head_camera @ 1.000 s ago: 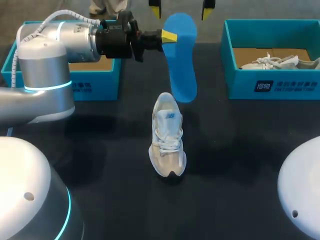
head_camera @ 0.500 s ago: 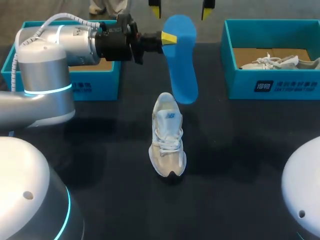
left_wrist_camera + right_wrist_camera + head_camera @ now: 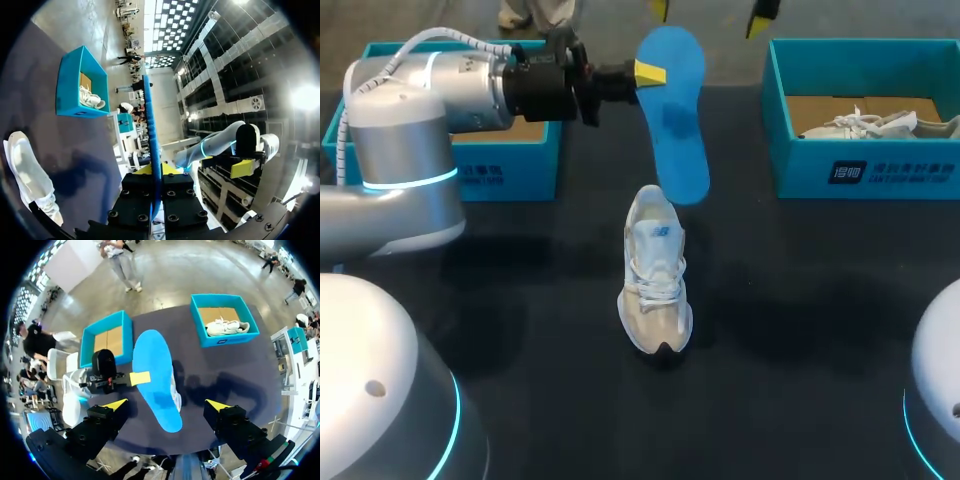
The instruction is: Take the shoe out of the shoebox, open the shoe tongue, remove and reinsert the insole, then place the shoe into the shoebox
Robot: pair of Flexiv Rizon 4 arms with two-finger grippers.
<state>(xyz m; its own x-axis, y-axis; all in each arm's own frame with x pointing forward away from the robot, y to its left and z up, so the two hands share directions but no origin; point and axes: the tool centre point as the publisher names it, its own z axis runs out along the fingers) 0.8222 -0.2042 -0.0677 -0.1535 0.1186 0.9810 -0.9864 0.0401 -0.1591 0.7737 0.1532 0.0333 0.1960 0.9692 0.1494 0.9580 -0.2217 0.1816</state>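
Blue insole (image 3: pixel 675 110) hangs in the air, lower end near the heel of the shoe (image 3: pixel 656 285), which stands mid-table w/ bare dark table (image 3: pixel 800 330) all round. Our left gripper (image 3: pixel 650 72) is clamped on the insole's upper edge. Our right gripper (image 3: pixel 167 405) is spread wide, insole ahead of it, apart. Right shoebox (image 3: pixel 865 170) has a front label, print left unread.

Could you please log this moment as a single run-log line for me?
phase: insole out of shoe | left gripper: shut on insole, held in air over shoe | right gripper: open, empty, above insole
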